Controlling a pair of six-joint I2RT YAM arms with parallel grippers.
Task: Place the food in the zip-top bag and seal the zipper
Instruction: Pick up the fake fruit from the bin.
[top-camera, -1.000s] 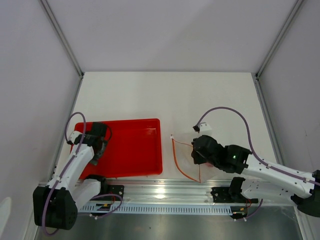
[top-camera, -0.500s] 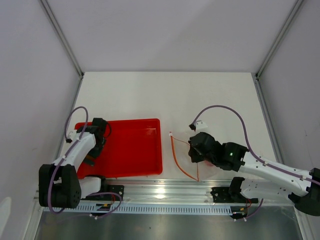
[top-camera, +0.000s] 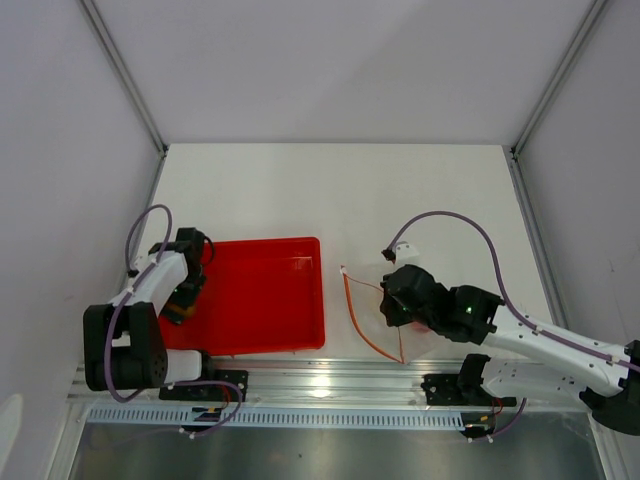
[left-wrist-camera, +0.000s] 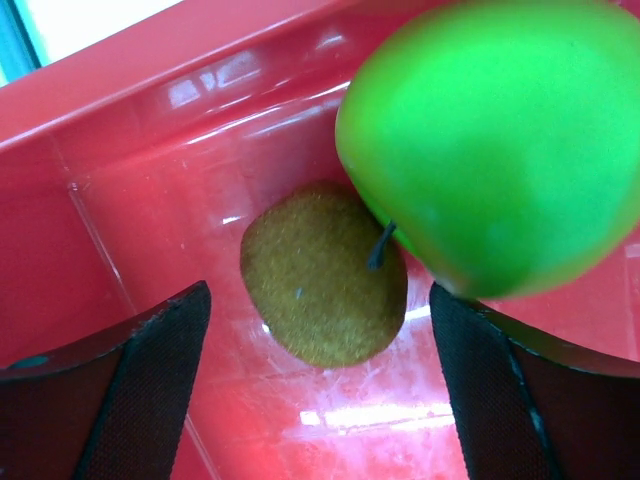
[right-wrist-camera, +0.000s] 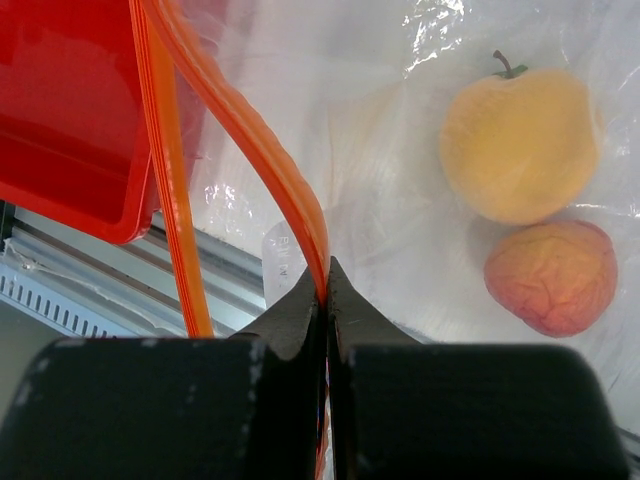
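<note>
While holding the left gripper (left-wrist-camera: 320, 300) wide and empty, drop onto the brown fruit (left-wrist-camera: 310, 265) centred between, green apple (left-wrist-camera: 490, 140) rightward. Leave right gripper (right-wrist-camera: 326, 275) pinching zipper (right-wrist-camera: 250, 140).

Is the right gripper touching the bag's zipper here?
Touching. The right wrist view shows the right gripper shut on the orange zipper, the strip pinched between its fingertips.

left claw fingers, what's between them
The brown fruit lies on the red tray floor between the fingers of the open left claw, green apple beside it; the left wrist view shows this.
</note>
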